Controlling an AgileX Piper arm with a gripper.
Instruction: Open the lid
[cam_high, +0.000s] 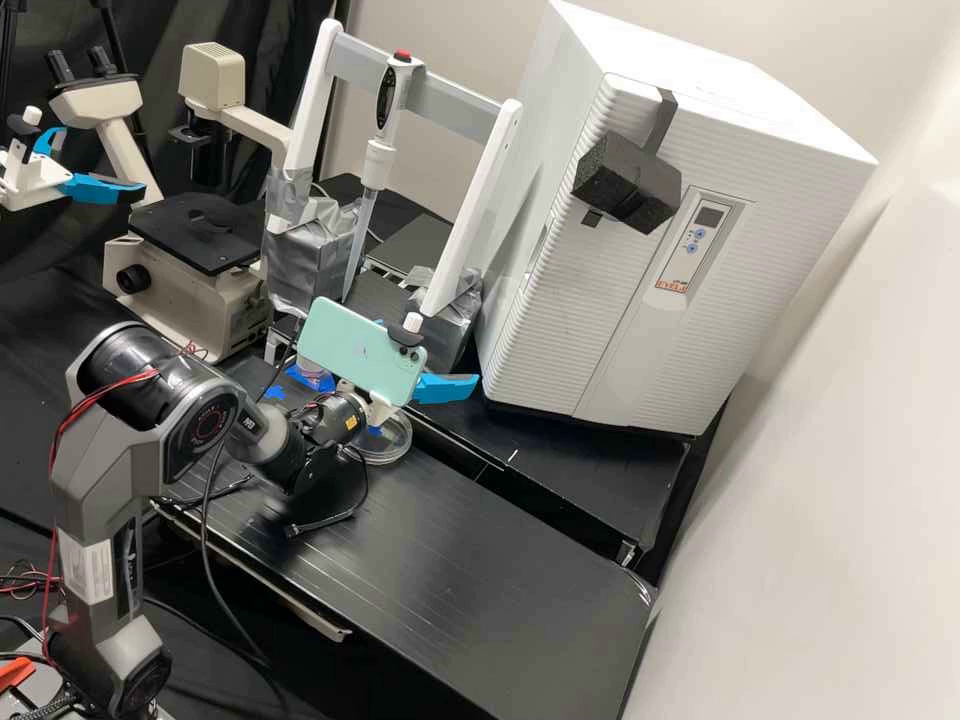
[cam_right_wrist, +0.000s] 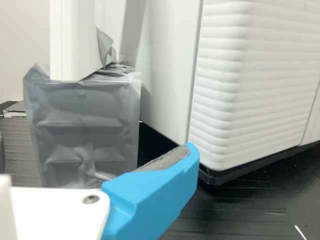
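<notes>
Clear round dish (cam_high: 392, 452) sits on black bench (cam_high: 480, 560), partly hidden by arm's wrist; can't tell if lid's on. Gripper (cam_high: 445, 388) is near it, slightly above, w/ fingers spread: in wrist view the blue finger (cam_right_wrist: 155, 197) has its grey inner pad bare, w/ nothing pressed on it. Mint-green phone (cam_high: 362, 352) is mounted on the gripper, tilted.

Blue tape (cam_high: 275, 393) is on bench nearby; a 2nd round container (cam_high: 308, 367) is partly hidden behind phone. Further back, white frame (cam_high: 475, 205) w/ grey crossbar holds a pipette controller (cam_high: 385, 110), red btn on top; its feet are wrapped in silver tape (cam_right_wrist: 82, 125). Microscope (cam_high: 185, 290) stands to one side, big white cabinet (cam_high: 535, 330) w/ ridged front & small display panel (cam_high: 700, 235) to the other. Black foam block (cam_high: 628, 185) is fixed to cabinet front.
</notes>
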